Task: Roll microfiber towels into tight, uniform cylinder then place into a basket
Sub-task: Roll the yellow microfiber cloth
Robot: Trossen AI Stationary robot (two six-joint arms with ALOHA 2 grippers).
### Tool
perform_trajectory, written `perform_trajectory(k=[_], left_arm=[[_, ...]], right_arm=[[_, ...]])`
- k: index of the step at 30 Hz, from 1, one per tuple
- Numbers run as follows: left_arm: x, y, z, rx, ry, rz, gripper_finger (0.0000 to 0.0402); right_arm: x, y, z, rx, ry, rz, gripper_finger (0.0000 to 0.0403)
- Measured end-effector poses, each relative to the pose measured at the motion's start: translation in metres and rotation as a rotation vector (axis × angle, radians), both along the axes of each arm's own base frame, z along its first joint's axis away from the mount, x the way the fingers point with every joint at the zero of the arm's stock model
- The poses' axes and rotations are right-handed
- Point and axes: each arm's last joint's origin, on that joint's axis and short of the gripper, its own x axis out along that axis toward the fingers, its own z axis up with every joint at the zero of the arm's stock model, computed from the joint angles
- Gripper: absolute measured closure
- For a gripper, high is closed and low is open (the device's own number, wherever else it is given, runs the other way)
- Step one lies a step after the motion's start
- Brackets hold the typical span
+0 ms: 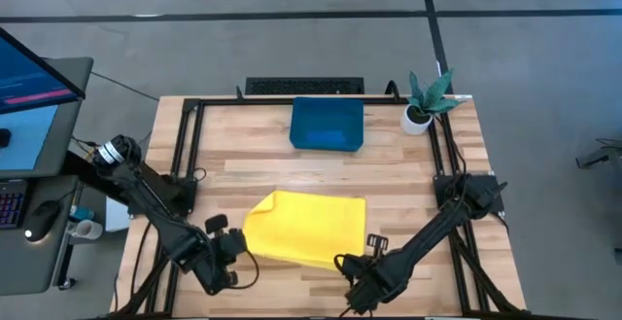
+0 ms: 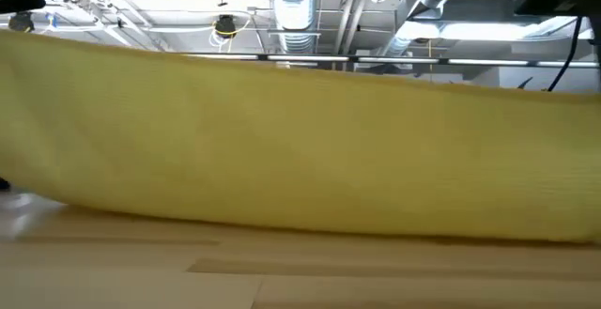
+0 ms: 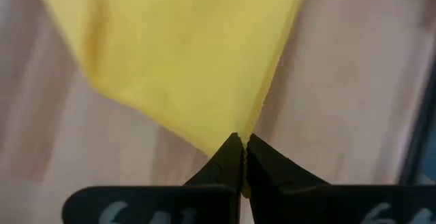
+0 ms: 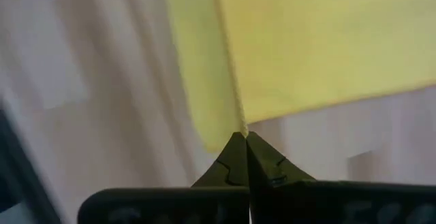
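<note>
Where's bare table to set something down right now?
Bare wood lies between the dark teal basket and the yellow microfiber towel, and left of the basket. The near edge is crowded: left gripper and right gripper pinch the towel's corners.

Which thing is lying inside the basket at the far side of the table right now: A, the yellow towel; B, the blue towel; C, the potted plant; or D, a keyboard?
B: in the high view a blue towel fills the basket, while the yellow towel is near the front edge of the table, pinched by the left end effector and the right end effector, and the potted plant stands beside the basket.
</note>
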Motion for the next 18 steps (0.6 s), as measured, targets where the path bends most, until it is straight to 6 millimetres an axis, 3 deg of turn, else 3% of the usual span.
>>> perform_trajectory(k=[11,18], left_arm=[[0.008,0.029,0.0,0.21,-0.033,0.158,0.0401],[0.016,0.044,0.001,0.289,-0.054,0.218,0.0401]], right_arm=[[0.008,-0.043,0.007,-0.21,0.074,-0.075,0.0398],[0.028,-0.078,0.003,-0.281,0.077,-0.137,0.0399]])
